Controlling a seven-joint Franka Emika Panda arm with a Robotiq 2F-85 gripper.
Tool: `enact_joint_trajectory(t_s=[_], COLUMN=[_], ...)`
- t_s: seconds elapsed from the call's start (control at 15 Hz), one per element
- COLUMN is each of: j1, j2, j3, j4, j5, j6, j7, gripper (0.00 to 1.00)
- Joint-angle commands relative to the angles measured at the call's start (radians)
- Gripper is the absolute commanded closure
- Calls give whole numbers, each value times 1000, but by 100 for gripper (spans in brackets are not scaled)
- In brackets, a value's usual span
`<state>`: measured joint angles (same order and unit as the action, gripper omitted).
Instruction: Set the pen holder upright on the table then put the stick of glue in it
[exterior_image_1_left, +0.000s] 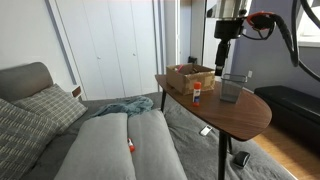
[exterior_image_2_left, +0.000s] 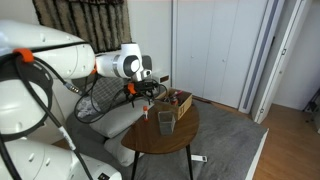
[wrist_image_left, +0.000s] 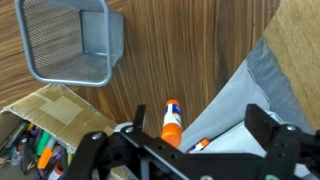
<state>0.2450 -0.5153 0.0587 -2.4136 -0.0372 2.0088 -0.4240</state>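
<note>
Wrist view looks straight down past the gripper (wrist_image_left: 178, 132), and its two dark fingers (wrist_image_left: 92, 150) are spread wide apart with nothing pinched between them, so it's clearly empty. Between them, lower down on the wooden table (wrist_image_left: 190, 50), sits the stick of glue (wrist_image_left: 172, 125), orange cap with a white and blue body pointing away from the camera. It's close to the table edge, just beside the cardboard box (wrist_image_left: 45, 112), which has some colourful bits inside that I can't make out. The pen holder (wrist_image_left: 75, 45) is the silver mesh one, up in the top left corner of that view, mouth facing up so you see right into it, and it looks empty. In both exterior views it's standing upright on the round table (exterior_image_1_left: 245, 115), a little apart from the box (exterior_image_1_left: 185, 76) with the glue (exterior_image_1_left: 197, 95) near the box's front side. From there the glue looks like it's standing on end, but it's tiny so I wouldn't swear to it. The gripper (exterior_image_1_left: 222, 55) hangs above the tabletop, not touching anything. Next to the table is a grey sofa cushion (exterior_image_1_left: 110, 145) with a small orange thing (exterior_image_1_left: 130, 146) lying on it.
</note>
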Motion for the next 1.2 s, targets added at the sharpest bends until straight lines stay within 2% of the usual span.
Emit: enact_joint_trajectory(t_s=[0.0,0.67,0.73,0.8,1.13], j1=[27,-5,-11,-17,-31], j2=[82,315,329,340,371], j3=[5,14,15,17,18], j4=[37,90,97,104,131], j5=[41,45,41,35,53], j6=[40,293,297,297,282], j7=[-20,-8,-7,1,-12], gripper=[0,0,16,26,62])
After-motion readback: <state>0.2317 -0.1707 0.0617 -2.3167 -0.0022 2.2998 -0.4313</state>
